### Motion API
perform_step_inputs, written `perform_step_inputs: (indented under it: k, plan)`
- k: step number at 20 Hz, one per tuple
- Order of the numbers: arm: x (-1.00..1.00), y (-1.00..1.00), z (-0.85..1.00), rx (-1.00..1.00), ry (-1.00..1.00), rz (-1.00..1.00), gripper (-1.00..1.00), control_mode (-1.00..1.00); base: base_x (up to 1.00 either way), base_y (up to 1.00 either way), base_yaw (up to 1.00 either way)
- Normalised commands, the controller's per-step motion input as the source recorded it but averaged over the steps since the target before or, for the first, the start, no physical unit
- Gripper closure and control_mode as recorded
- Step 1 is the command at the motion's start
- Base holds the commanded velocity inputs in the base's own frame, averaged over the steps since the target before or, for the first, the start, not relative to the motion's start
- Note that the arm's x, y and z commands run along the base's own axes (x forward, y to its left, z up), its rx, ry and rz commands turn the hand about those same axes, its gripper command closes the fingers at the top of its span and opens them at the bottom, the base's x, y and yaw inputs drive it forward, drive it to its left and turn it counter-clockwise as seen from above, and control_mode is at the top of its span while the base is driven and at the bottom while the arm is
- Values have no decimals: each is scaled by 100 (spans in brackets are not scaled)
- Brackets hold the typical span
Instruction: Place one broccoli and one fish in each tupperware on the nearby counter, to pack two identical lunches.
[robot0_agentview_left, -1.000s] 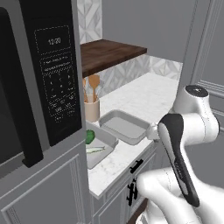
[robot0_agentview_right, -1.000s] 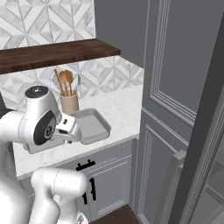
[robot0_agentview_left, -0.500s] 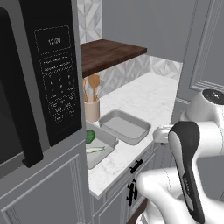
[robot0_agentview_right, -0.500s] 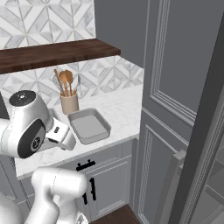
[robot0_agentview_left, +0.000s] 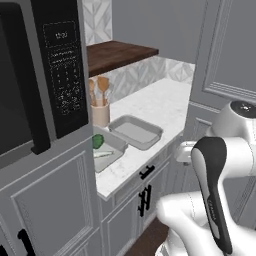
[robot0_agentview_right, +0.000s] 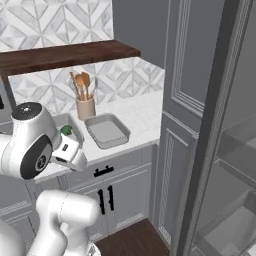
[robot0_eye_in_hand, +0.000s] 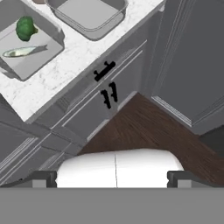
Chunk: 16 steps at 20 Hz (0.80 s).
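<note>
The white counter (robot0_agentview_left: 150, 107) is viewed obliquely from the front, left and right, by the base cameras, and steeply down past its front edge by the hand camera.

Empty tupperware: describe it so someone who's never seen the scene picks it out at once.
Start at the white counter under the dark wooden shelf. Two grey trays sit side by side near its front edge, in front of the utensil holder. The empty tupperware is the one nearer the tall cabinet; its neighbour by the microwave holds a broccoli and a fish.
</note>
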Motion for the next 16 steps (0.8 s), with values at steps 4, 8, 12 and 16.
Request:
perform_step_inputs:
  k: [4, 8, 12, 16]
  plan:
    - [0, 0, 0, 0, 0, 0, -100, 100, -100, 1, 0]
    - [0, 0, 0, 0, 0, 0, -100, 100, -100, 0, 0]
    - [0, 0, 0, 0, 0, 0, -100, 100, -100, 0, 0]
    - [0, 0, 0, 0, 0, 0, -100, 100, -91, 1, -41]
